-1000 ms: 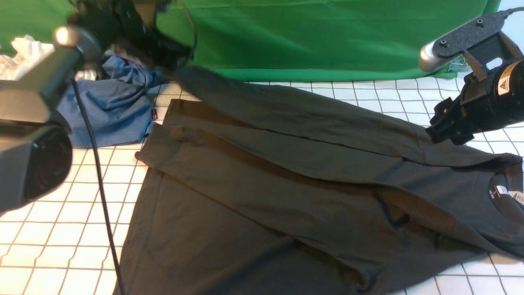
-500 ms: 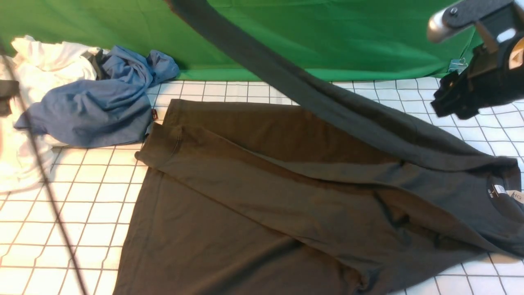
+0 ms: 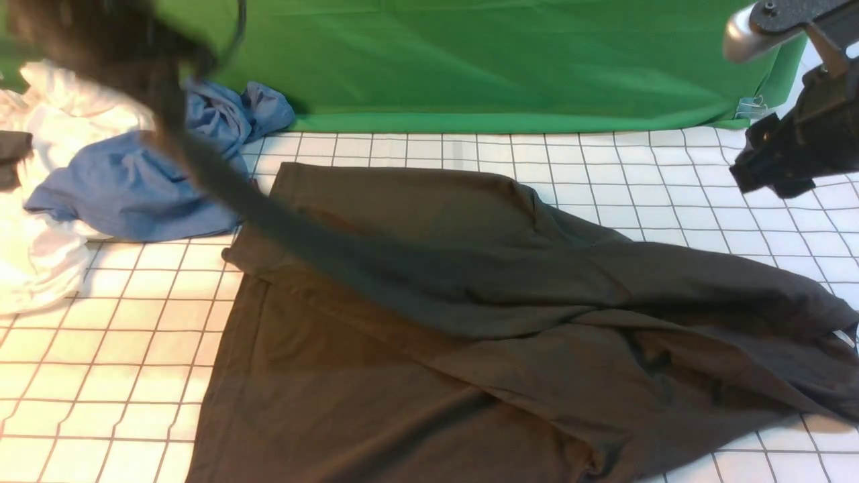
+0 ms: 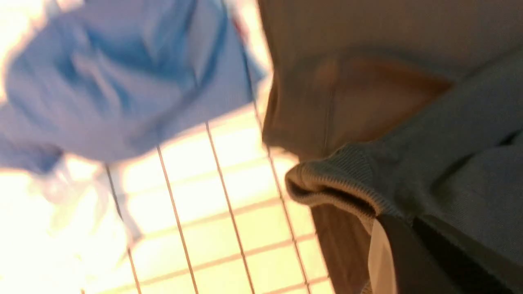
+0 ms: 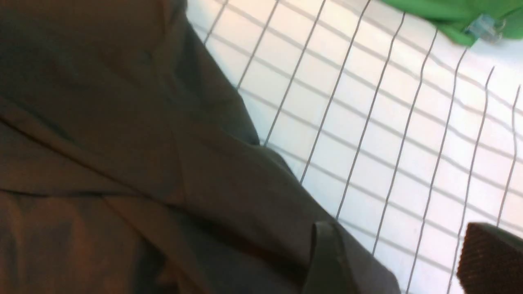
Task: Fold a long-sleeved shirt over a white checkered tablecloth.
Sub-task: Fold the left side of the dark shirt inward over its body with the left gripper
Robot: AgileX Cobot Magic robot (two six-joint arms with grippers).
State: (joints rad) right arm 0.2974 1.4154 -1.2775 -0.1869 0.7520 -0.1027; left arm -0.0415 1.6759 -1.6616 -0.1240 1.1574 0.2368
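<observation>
Above blue garment [image 3: 134, 194], left tool [image 4: 412, 249] raised, pinching shirt [image 3: 470, 302] cuff; right tool [image 3: 762, 173] aloft, spread.

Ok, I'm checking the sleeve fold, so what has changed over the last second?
The left gripper, shut on the cuff, lifted the sleeve high, then swung it left and nearer; it now slants across the long-sleeved shirt. The right gripper, open, drew up and rightward. The blue garment and white checkered tablecloth stayed put.
</observation>
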